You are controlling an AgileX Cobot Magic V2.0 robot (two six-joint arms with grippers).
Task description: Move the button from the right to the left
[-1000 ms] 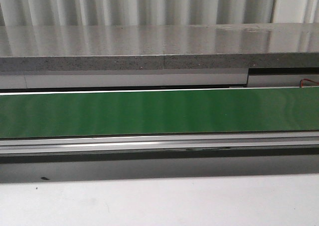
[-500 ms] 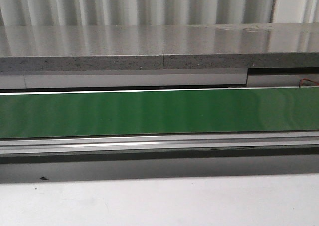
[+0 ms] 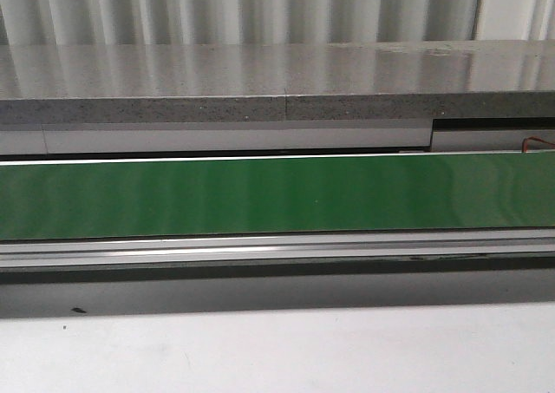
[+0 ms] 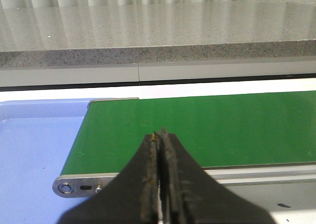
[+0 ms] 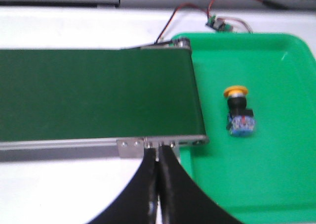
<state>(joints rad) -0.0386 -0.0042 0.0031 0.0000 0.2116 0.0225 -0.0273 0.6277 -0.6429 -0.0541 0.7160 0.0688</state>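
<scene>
Right gripper (image 5: 158, 184) sits nearest in the right wrist view, jaws pressed together, holding nothing; tips hover over the white bench (image 5: 59, 184) just short of the conveyor's metal end bracket (image 5: 160, 144). Past that, the button (image 5: 238, 111) lies on its side in the green tray (image 5: 276, 184), off to the tray side of the gripper line and a bit further out, not in line with the jaws. Its long axis runs roughly away from the camera: yellow cap at the far end, black collar in the middle, blue-grey contact block at the near end, tilted slightly. It's apart from the tray walls and from the green belt (image 5: 98, 95), nothing touching it. Wires and a small board (image 5: 217, 22) sit beyond the tray's far rim. Left gripper (image 4: 160, 184) is also fully closed and empty, over the other belt end, with the blue tray (image 4: 34, 150) beside it; no button in that view, and none in the front view, which shows only the belt and the grey ledge (image 3: 277, 81) behind. So the right arm is clearly the nearer one. My read: next move needs the right gripper to open, shift sideways over the tray, and line the jaws across the collar or block, i.e. squeezing perpendicular to the button's long axis. Slight blur in the right wrist view, so exact tilt is hard to call
</scene>
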